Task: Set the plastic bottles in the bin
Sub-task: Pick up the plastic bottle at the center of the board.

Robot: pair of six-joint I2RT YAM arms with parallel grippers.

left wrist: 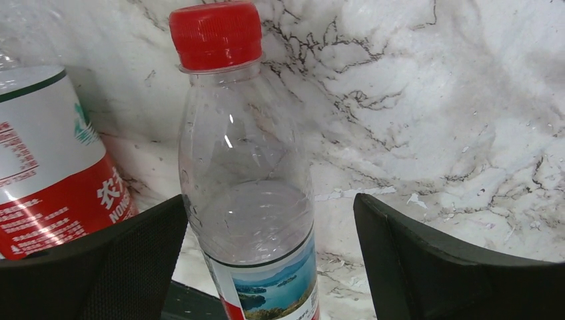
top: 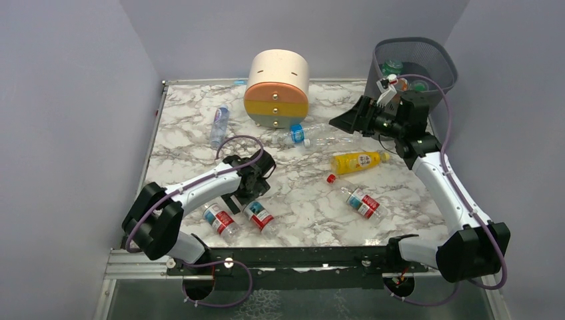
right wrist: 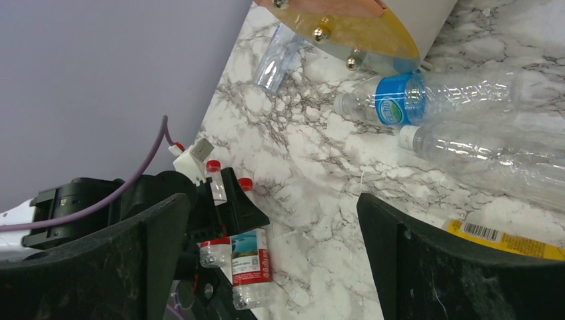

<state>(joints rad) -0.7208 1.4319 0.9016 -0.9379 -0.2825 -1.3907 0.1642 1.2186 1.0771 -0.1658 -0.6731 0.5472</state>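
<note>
My left gripper (top: 248,193) is open and low over the table, its jaws either side of a clear red-capped bottle (left wrist: 246,187) that lies there; the right jaw stands clear of it. A second red-label bottle (left wrist: 46,173) lies just left of it. Both show in the top view, one (top: 260,215) beside the other (top: 222,221). My right gripper (top: 345,121) is open and empty, raised beside the dark mesh bin (top: 436,57), which holds a green bottle (top: 392,67). A yellow bottle (top: 358,161), a red-label bottle (top: 363,202) and clear bottles (top: 313,137) lie mid-table.
The round cream-orange-yellow drawer unit (top: 277,90) stands at the back centre. A clear blue-label bottle (top: 219,125) lies at the left near the table's left edge. In the right wrist view a blue-label bottle (right wrist: 400,100) and a clear one (right wrist: 493,157) lie by the drawer unit (right wrist: 353,27).
</note>
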